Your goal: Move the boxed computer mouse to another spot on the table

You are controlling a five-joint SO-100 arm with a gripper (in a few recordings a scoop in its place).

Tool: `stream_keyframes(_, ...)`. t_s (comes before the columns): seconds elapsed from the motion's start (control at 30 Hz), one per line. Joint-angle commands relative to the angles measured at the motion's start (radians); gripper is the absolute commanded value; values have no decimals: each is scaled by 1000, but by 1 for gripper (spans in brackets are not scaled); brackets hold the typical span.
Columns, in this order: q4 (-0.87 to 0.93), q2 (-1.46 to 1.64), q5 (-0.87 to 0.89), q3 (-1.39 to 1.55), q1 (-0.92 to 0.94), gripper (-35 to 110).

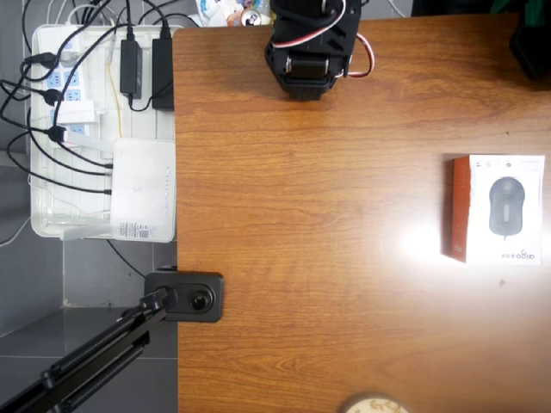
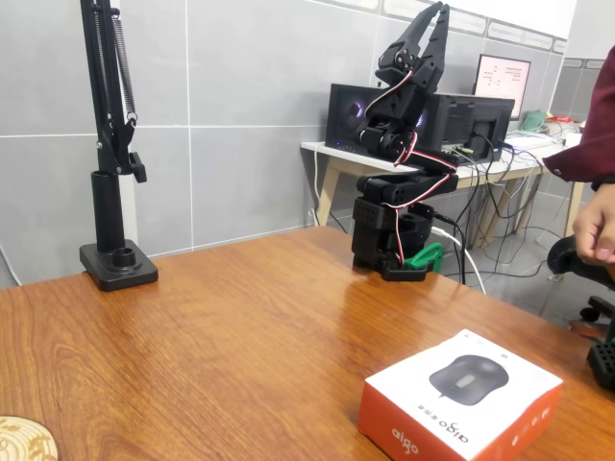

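In the fixed view the pincer (image 2: 434,13) points up, fingers pressed together, holding nothing; the mouse box (image 1: 497,209) lies flat at the table's (image 1: 301,258) three o'clock in the overhead view.

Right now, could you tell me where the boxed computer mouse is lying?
The boxed computer mouse lies flat near the table's right edge in the overhead view, well apart from the arm's base; in the fixed view it sits front right.

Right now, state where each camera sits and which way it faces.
Overhead view: above, facing straight down at the table; the arm's base sits at the top edge.
Fixed view: low at table level, facing across the table at the folded arm, gripper raised; a person's hand at right.
Both show the boxed computer mouse.
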Motion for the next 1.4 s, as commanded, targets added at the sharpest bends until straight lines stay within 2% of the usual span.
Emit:
stream_keyframes(0.0,6,2,5,-5,5,0)
stream_keyframes(0.93,6,2,5,-5,5,0)
stream_keyframes(1.03,6,2,61,-5,5,0)
stream_keyframes(1.37,6,2,60,-5,5,0)
